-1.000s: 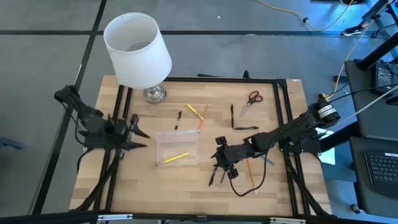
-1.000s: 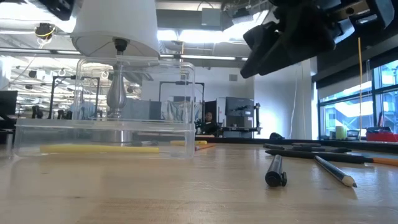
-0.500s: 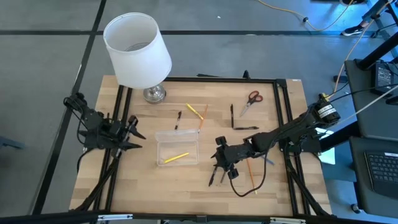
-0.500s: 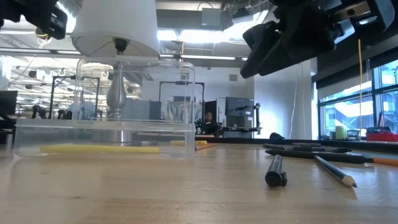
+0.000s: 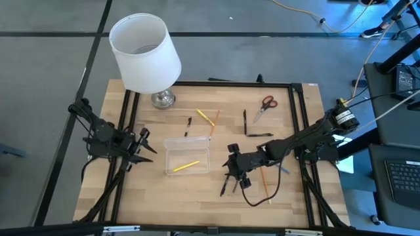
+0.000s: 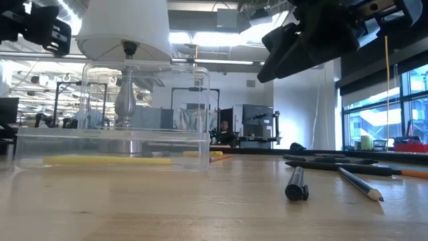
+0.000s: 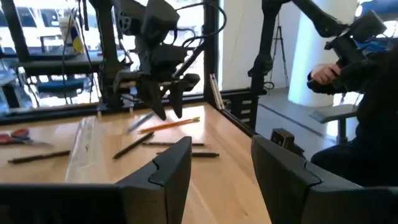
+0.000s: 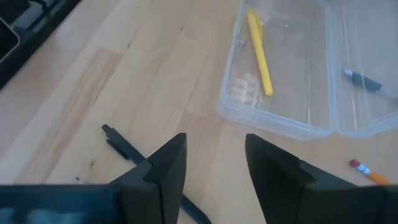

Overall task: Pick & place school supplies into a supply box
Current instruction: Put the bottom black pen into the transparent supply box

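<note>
Your supply box (image 5: 187,155): table centre, one yellow pencil (image 5: 186,166) inside. Your right gripper (image 5: 234,176): just right of box, above black pen (image 8: 127,147), fingers apart, empty. Your left gripper (image 5: 146,147): left of box, fingers apart, empty. Scissors (image 5: 264,106): far right of table.

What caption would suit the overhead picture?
Two robot arms flank a clear supply box holding one yellow pencil; pens, pencils and scissors lie scattered.

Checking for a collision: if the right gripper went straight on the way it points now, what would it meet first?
Probably the near edge of the supply box or the bare table beside it; the black pen lies off to the side.
</note>
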You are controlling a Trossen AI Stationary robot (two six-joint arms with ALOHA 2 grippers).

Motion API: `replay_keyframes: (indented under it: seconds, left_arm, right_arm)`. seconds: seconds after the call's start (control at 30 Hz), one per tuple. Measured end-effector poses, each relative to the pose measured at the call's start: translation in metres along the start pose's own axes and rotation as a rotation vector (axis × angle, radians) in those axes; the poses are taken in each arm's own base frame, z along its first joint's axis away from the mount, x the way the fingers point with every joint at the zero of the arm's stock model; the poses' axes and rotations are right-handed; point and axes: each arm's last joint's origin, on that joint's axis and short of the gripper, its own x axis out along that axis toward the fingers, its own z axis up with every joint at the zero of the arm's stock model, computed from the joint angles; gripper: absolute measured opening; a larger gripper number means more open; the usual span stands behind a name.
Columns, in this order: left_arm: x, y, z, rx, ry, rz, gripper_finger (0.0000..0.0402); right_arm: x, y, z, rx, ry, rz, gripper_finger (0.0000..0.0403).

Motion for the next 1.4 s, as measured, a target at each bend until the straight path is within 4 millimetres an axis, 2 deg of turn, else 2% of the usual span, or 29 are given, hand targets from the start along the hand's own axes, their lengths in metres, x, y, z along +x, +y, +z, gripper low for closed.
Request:
replay_keyframes:
  seconds: [0.17, 0.23, 0.43, 0.53, 0.7, 0.97, 1.2, 1.4]
  left_arm:
    - [0.001, 0.000, -0.002, 0.084, 0.006, 0.004, 0.0158]
    - [0.001, 0.000, -0.002, 0.098, 0.005, 0.004, 0.0159]
    - [0.001, 0.000, -0.003, 0.096, 0.009, 0.005, 0.0161]
    - [0.001, 0.000, -0.003, 0.095, 0.012, 0.004, 0.0158]
    - [0.001, 0.000, -0.004, 0.099, 0.023, 0.003, 0.0159]
    - [0.000, 0.000, -0.008, 0.110, 0.058, 0.001, 0.0160]
    - [0.000, 0.000, -0.008, 0.111, 0.063, 0.002, 0.0158]
    - [0.000, 0.000, -0.008, 0.109, 0.063, 0.001, 0.0158]
  right_arm:
    - [0.006, 0.001, -0.004, 0.086, 0.023, 0.000, 0.0168]
    - [0.013, 0.002, -0.009, 0.051, 0.054, 0.014, 0.0168]
    - [0.037, 0.015, -0.026, -0.337, 0.122, 0.127, 0.0168]
    - [0.048, 0.022, -0.032, -0.444, 0.126, 0.150, 0.0168]
    - [0.054, 0.025, -0.034, -0.447, 0.119, 0.162, 0.0168]
    - [0.057, 0.030, -0.028, -0.431, 0.013, 0.288, 0.0168]
    - [0.078, 0.034, -0.037, -0.429, -0.008, 0.300, 0.0168]
    - [0.084, 0.035, -0.043, -0.429, 0.014, 0.309, 0.0168]
